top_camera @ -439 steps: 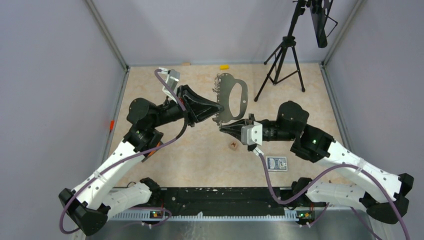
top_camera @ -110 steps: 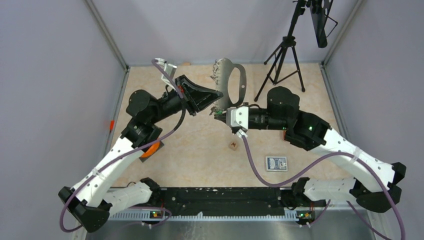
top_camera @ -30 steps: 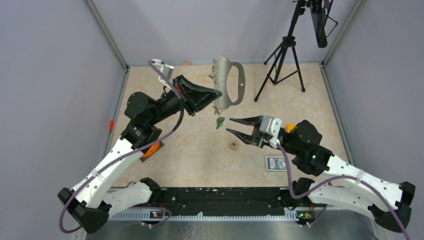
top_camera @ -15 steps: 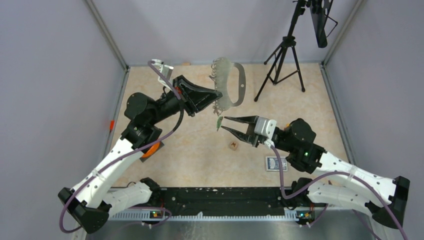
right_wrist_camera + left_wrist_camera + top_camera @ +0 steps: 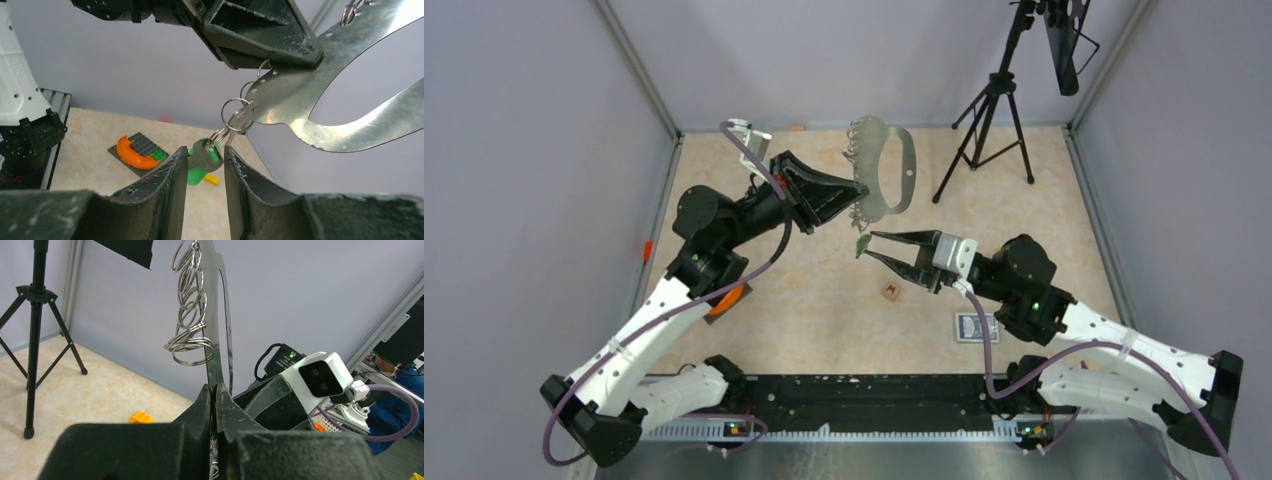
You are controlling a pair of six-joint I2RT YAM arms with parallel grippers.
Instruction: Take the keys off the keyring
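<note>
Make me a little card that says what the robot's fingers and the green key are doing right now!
Left fingers: shut on the keyring, holding it upright in the air
Right fingers: open, one on each side of the green key
Green key: hanging from a small ring on the keyring
Brown cube: on the table, alone

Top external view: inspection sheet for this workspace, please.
Surface: beige table.
Job's things: keyring held upright above table; green key hangs from it by small rings.
Clutter: brown cube, card box, orange piece, yellow piece.
Grippers: left gripper shut on keyring; right gripper open, tips flanking green key.
Cables: purple cable along each arm.
Surroundings: black tripod, grey walls.
</note>
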